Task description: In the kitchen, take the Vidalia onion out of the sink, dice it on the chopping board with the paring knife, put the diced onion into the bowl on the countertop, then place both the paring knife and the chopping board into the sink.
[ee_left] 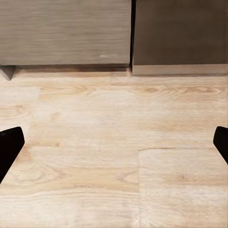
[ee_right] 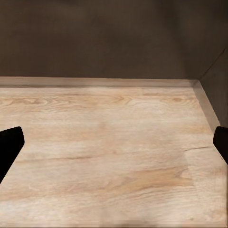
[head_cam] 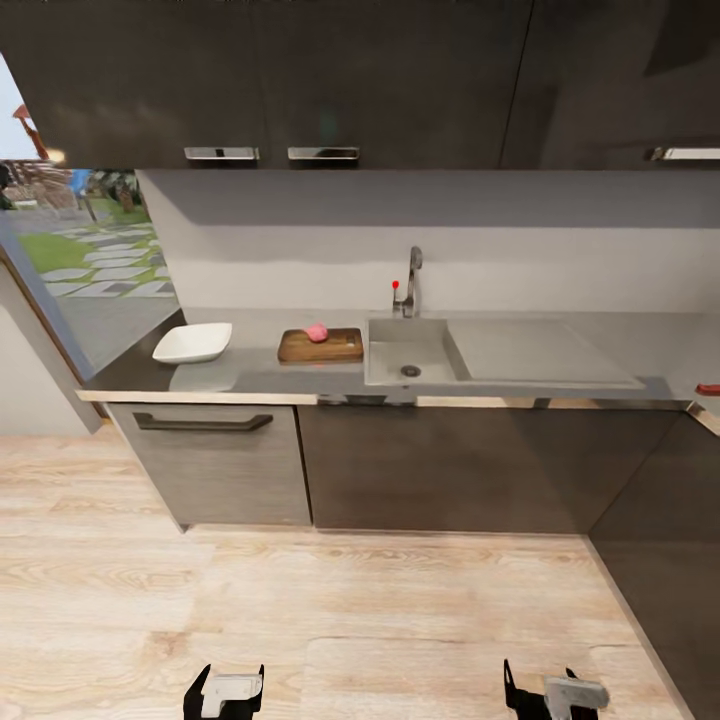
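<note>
Onion [head_cam: 317, 332], a small pink ball, sits on the brown wooden chopping board [head_cam: 320, 347] just left of the grey steel sink [head_cam: 412, 352]. I see the white square bowl [head_cam: 193, 343] further left on the glossy dark desk [head_cam: 250, 380]. My left hand [head_cam: 226, 692] and right hand [head_cam: 556, 692] hang released over the pale wood-plank floor [head_cam: 330, 610], fingers spread and holding nothing.

countertop [head_cam: 250, 380] | bowl [head_cam: 193, 343] left | chopping board [head_cam: 321, 346] beside sink [head_cam: 415, 350]
</note>
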{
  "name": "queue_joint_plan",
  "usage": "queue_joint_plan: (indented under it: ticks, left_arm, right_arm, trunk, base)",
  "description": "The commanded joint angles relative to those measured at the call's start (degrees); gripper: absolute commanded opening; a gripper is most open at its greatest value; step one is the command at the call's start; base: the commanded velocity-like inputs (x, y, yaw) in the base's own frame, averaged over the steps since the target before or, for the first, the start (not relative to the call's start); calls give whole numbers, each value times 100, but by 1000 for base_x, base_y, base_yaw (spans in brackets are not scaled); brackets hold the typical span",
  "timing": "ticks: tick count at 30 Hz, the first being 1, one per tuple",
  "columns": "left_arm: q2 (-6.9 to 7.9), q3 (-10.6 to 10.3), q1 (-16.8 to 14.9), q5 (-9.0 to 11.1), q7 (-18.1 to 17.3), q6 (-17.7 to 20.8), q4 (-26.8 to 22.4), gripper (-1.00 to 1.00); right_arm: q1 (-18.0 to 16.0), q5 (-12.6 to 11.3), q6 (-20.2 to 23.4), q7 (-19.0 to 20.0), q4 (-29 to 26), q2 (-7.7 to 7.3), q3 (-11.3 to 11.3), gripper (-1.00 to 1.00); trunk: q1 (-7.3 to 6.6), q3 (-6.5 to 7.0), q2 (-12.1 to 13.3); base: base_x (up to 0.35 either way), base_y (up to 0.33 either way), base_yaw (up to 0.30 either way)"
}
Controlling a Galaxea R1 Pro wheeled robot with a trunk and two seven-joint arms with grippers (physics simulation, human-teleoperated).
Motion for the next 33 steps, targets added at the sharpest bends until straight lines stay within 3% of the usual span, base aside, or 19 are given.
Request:
queue_joint_plan:
  ticks: [1,5,10,17,20,22,23,24,27,29,33]
  left_arm:
    - [-7,-52,-11,37,20,-31,22,100]
    - [-18,-54,-9,37,20,-31,22,100]
    - [-26,-54,-10,37,20,-31,22,100]
    - [-30,-55,-11,37,20,-16,22,100]
    - [-30,-55,-11,37,20,-14,22,100]
    - [-30,-55,-9,37,20,-14,22,100]
    - [-30,-55,-12,37,20,-14,22,100]
    - [-30,-55,-11,37,20,-14,22,100]
    - [-30,-53,-11,37,20,-14,22,100]
    - [-30,-53,-12,37,20,-12,22,100]
    - [-30,-51,-9,37,20,-6,22,100]
  right_arm:
    - [-28,19,72,-28,-35,-2,7,100]
    - [-384,22,292,-31,-70,-14,14,100]
    - [-1132,20,1046,-31,189,-17,18,100]
    - [-2653,172,1386,-48,1306,47,27,100]
    - [-2938,276,1361,-45,1607,56,40,100]
    - [-3006,309,1205,-42,1782,64,58,100]
    - [-3054,335,291,-34,2651,66,91,100]
    - [-3058,339,58,-33,2881,66,94,100]
    - [-3072,360,-1171,-34,3946,67,102,100]
    - [-3075,366,-1522,-35,4220,60,100,100]
    - [-3072,357,-1745,-25,4485,29,100,100]
  trunk:
    - [-22,13,38]
    - [-110,85,198]
    - [-220,174,399]
    - [-374,300,679]
    - [-440,354,800]
    - [-484,390,880]
    - [-505,408,920]
    - [-527,426,960]
    - [-593,480,1080]
    - [-637,515,1161]
    - [-725,587,1321]
  base:
    - [0,0,0]
    - [0,0,0]
    - [0,0,0]
    - [0,0,0]
    - [0,0,0]
    - [0,0,0]
    - [0,0,0]
    - [0,0,0]
    - [0,0,0]
    - [0,0,0]
    - [0,0,0]
